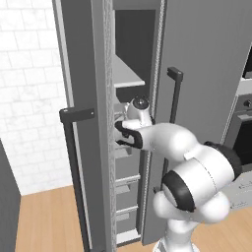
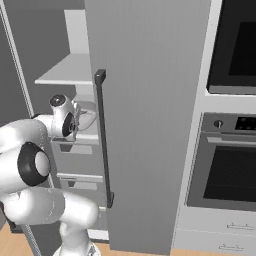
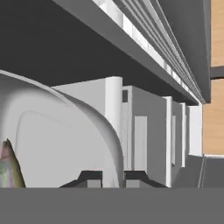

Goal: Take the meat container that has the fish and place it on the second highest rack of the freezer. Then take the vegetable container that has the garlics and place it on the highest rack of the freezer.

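Holding the dish with the fish by its rim, gripper clamped shut, I have it inside the freezer at the second shelf, unreleased; the garlic tray remains.

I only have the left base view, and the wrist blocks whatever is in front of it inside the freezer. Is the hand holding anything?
Observer: Yes. The hand view shows the jaws shut on the rim of the meat container, the pale dish.
Operator: Is the fish in it?
Observer: Part of the fish shows inside the dish, at the lower left of the hand view.
Operator: What level is the dish at?
Observer: In the right base view it is below the white shelf and just above the rack over the grey drawers. I cannot tell whether it rests there.
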